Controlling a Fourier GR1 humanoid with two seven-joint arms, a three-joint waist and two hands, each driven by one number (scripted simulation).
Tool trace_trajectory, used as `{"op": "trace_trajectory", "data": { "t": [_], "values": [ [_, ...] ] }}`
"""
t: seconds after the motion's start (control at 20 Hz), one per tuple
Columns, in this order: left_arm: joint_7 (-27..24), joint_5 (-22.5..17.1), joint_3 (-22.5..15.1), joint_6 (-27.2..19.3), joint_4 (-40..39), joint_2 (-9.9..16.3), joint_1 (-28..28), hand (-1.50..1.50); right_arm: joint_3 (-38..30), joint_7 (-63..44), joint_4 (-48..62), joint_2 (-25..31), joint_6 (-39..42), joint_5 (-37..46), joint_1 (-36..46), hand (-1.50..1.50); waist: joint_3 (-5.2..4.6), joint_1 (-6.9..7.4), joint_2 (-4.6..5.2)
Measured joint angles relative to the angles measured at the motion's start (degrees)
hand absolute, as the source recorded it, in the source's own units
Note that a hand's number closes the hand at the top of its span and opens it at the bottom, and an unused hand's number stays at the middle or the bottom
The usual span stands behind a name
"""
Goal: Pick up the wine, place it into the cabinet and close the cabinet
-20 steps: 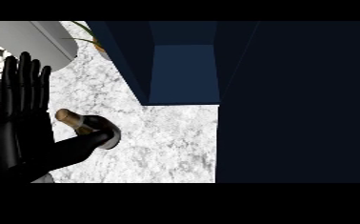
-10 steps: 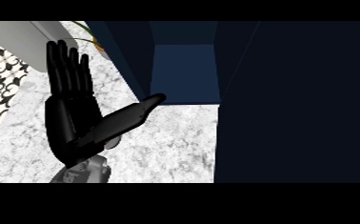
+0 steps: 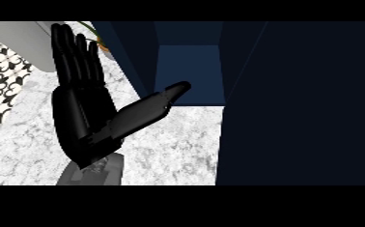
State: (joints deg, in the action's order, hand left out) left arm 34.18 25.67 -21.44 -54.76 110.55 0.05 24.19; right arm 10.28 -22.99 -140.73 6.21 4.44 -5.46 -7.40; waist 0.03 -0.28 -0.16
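While cabinet [image 3: 187, 74] stands open, robot hand [image 3: 84, 110] flat

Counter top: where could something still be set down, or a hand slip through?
Bare marble counter lies between the open left hand and the dark cabinet door. The open cabinet shows a bare blue floor. The hand covers the left part of the counter; what lies under it cannot be seen. The top left corner is crowded by a pale object and a patterned patch.
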Motion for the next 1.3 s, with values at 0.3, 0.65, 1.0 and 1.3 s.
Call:
{"op": "trace_trajectory", "data": {
  "t": [0.3,0.65,1.0,1.3],
  "values": [
    [8.04,7.98,-0.70,-1.00,1.49,0.00,1.80,-1.50,1.05,-3.20,-0.82,-0.47,-1.41,1.59,2.35,-1.50,0.00,0.13,-0.04],
    [16.64,16.59,0.42,1.47,7.23,-0.02,-0.34,-1.50,1.43,-5.11,-1.43,-1.18,-2.64,2.89,3.49,-1.50,0.00,0.26,-0.06],
    [21.92,22.12,1.77,4.70,13.44,-0.04,-3.90,-1.50,-0.20,-7.26,-1.75,-0.55,-2.62,3.01,5.66,-1.50,0.00,0.30,-0.02],
    [21.38,20.04,3.97,5.91,18.57,1.71,-10.06,-1.50,-0.69,-8.63,-2.13,-0.36,-2.89,3.03,6.58,-1.50,-0.04,0.21,0.02]
  ]
}}
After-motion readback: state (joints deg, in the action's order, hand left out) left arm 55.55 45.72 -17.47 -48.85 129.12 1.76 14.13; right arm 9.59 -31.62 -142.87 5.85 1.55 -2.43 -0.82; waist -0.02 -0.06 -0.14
